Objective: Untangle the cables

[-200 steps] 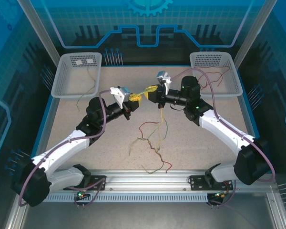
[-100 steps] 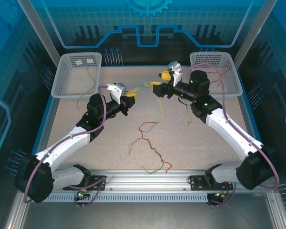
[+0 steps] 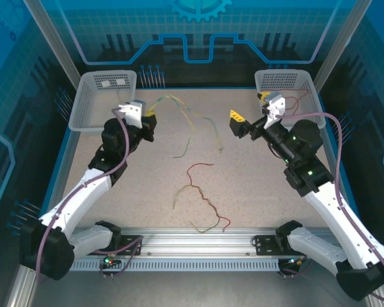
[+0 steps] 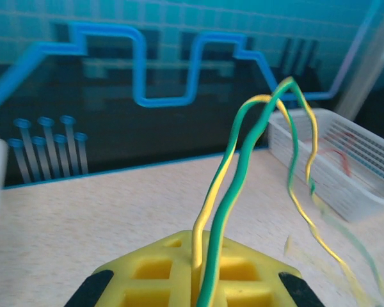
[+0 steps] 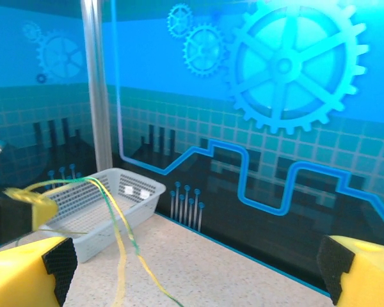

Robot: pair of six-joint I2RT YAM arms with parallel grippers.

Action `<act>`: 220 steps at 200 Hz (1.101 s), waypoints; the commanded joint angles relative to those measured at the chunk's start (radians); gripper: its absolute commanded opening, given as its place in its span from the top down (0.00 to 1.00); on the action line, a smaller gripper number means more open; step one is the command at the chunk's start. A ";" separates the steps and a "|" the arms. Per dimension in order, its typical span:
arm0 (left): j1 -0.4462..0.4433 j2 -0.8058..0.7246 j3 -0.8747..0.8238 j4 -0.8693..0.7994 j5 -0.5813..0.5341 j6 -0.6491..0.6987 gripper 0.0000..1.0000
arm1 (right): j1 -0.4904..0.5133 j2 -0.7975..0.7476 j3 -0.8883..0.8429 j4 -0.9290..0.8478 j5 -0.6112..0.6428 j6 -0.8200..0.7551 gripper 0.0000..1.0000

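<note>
Left claw (image 3: 147,119) clamped on thin yellow and green wires (image 3: 191,121), right claw (image 3: 249,107) gaping empty!
Overhead: the limp pair drapes across the far speckled counter (image 3: 256,185); a red-green wire tangle (image 3: 201,192) lies nearer. Left wrist: pinched between yellow pads (image 4: 153,275); light, floppy, best grabbed near an end. Right wrist: white mesh basket (image 5: 137,192) far left, partly blocked by the left claw and wires.

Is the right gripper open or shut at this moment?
Open: the right gripper holds its yellow fingers wide apart, with nothing between them.
</note>
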 commanded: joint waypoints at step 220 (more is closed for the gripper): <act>0.563 0.744 0.624 -0.251 -0.333 -0.081 0.91 | -0.018 -0.038 -0.301 0.004 0.029 0.055 0.00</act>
